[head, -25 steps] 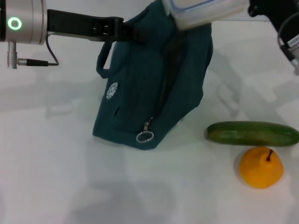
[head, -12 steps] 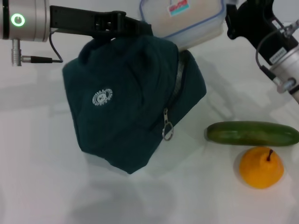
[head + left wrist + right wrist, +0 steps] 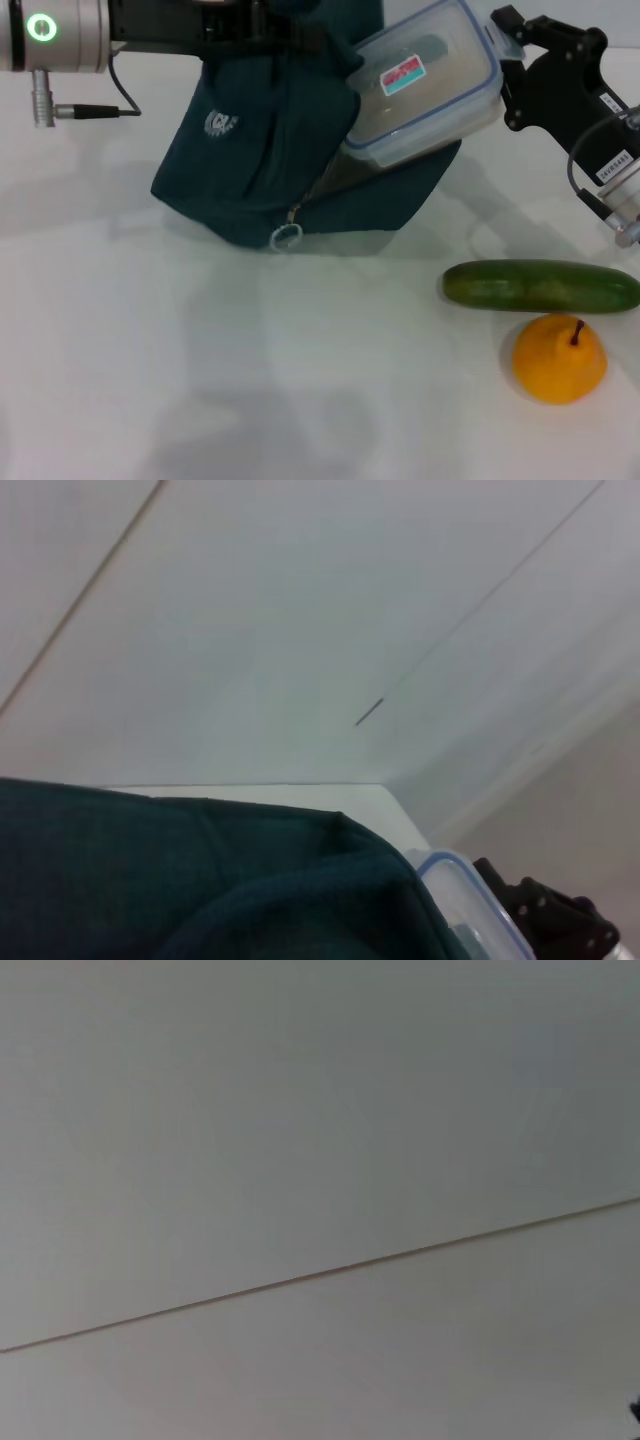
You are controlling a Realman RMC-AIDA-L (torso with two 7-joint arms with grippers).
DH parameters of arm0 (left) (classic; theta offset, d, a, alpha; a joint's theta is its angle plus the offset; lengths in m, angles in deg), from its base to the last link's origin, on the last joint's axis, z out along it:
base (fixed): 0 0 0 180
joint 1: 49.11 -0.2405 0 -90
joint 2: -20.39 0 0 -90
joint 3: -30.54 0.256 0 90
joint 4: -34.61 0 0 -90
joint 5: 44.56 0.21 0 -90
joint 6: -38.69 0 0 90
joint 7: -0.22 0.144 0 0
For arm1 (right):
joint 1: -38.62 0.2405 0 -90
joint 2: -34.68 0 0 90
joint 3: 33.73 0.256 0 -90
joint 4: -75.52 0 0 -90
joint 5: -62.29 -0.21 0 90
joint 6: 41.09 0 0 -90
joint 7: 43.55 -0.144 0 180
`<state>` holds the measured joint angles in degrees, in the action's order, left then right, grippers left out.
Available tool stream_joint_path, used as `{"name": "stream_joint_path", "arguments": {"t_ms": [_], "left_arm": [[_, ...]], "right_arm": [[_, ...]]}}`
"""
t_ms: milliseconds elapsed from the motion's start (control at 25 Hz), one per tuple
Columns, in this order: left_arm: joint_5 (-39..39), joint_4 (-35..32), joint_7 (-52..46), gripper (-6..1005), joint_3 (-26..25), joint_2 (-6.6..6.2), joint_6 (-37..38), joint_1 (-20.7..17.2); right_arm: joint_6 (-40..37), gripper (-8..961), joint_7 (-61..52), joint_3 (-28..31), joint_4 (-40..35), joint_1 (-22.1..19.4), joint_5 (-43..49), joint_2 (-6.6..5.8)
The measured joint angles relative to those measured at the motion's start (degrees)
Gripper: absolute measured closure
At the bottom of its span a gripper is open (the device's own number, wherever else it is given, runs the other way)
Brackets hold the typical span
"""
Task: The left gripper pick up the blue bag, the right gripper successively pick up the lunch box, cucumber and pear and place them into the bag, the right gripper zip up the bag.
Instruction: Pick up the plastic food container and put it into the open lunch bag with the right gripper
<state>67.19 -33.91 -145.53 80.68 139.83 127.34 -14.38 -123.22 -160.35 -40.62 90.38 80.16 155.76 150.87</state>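
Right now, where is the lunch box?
In the head view the lunch box is held tilted by the right gripper at the upper middle, its lower end pushed into the blue bag held up by the left gripper.

No word or number can be read anywhere in these views. The blue bag [image 3: 260,150] carries a small white round logo [image 3: 218,121] on its side, at about ten o'clock from the ring zipper pull [image 3: 285,236], but its marks are too small to make out. The lunch box [image 3: 425,85] has a red-and-teal label [image 3: 403,74] on its lid whose print is illegible, and a white tag [image 3: 613,160] on the right gripper's black body, at about four o'clock from the lunch box, shows only unreadable dark marks.
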Motion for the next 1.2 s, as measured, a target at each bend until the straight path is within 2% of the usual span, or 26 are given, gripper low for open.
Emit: {"name": "stream_joint_path", "arguments": {"t_ms": [280, 520, 680, 920, 1200], "left_arm": [[-3.4, 7.2, 1.9, 941, 2.7, -0.09, 0.2, 2.7], [-7.1, 7.5, 1.7, 941, 6.5, -0.11, 0.9, 3.1], [-7.6, 7.8, 1.8, 941, 6.6, -0.15, 0.8, 3.5], [-7.7, 10.7, 2.5, 941, 6.6, -0.13, 0.8, 3.9], [-8.0, 11.1, 3.4, 941, 6.7, 0.03, 1.5, 3.6]], "right_arm": [[-2.1, 857, 0.0, -0.3, -0.1, -0.4, 0.0, 0.00], [-3.4, 853, 0.0, -0.3, -0.8, -2.2, 0.7, 0.00], [-5.0, 851, 0.0, 0.1, -1.1, -2.7, 4.8, 0.01], [-0.4, 847, 0.0, 0.0, -2.9, -2.8, 5.9, 0.01], [0.1, 842, 3.0, -0.4, -5.2, -1.1, 8.6, 0.00]]}}
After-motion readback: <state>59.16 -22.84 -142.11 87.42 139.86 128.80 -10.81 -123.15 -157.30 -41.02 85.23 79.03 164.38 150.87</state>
